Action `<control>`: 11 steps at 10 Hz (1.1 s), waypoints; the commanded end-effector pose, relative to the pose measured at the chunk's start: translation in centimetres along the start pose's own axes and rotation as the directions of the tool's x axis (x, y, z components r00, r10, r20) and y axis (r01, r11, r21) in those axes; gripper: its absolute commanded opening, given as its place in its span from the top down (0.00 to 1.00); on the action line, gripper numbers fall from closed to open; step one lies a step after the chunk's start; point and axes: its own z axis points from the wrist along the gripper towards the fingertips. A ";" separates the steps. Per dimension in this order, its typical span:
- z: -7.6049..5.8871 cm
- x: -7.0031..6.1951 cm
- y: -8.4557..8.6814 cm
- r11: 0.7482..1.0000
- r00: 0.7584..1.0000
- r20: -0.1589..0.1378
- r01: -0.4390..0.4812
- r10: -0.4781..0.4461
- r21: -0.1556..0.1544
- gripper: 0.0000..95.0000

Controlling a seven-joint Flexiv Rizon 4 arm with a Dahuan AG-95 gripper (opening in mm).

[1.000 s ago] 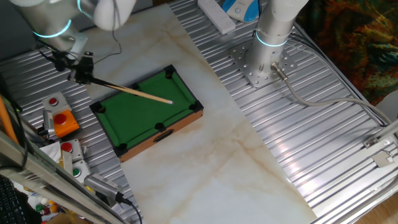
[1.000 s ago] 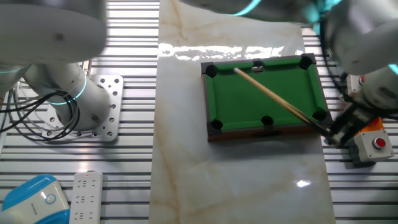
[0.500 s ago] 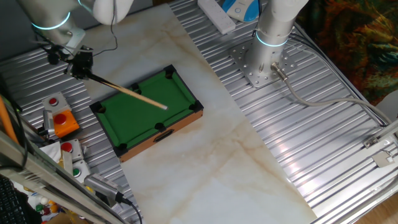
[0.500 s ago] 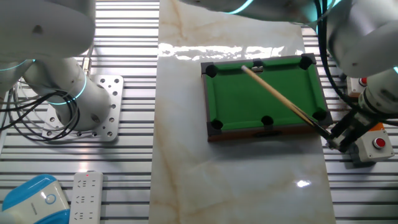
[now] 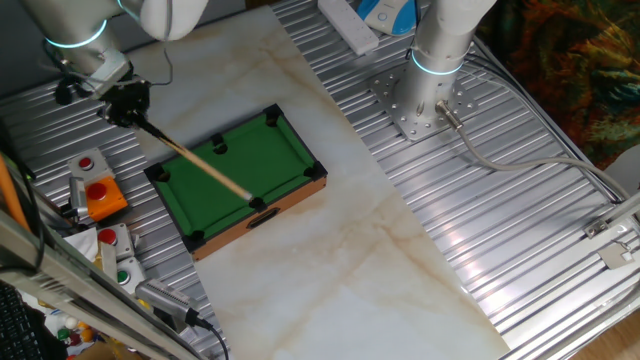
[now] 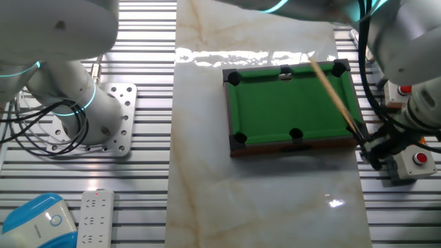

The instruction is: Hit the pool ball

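A pale marble-patterned counter (image 5: pixel 400 250) runs between ribbed metal panels, and a small green-felt pool table with a wooden frame and black pocket holes (image 5: pixel 238 180) sits on it. The gripper (image 6: pixel 375 148) sits just off one corner of that table, its fingers pinching the dark butt of a slim wooden cue stick (image 6: pixel 335 97), which slants over the felt with its light tip near the far rail in the other fixed view. The tiny blue pool ball cannot be made out in either view: too small, or hidden by the cue or a rail. Doing this step well likely means finding the ball first, then lining the cue's axis through it. The tip should stay low and just clear of the felt. A short straight push along the shaft seems safer than a sideways sweep, which could skip over so small a ball.
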 end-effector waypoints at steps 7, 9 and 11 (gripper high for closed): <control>2.9 -3.9 0.8 0.973 0.970 0.075 -0.228 0.230 -0.029 1.00; 3.6 -4.2 2.0 0.982 0.978 0.083 -0.190 0.191 -0.023 1.00; 4.1 -4.5 2.7 0.985 0.982 0.080 -0.170 0.171 -0.017 1.00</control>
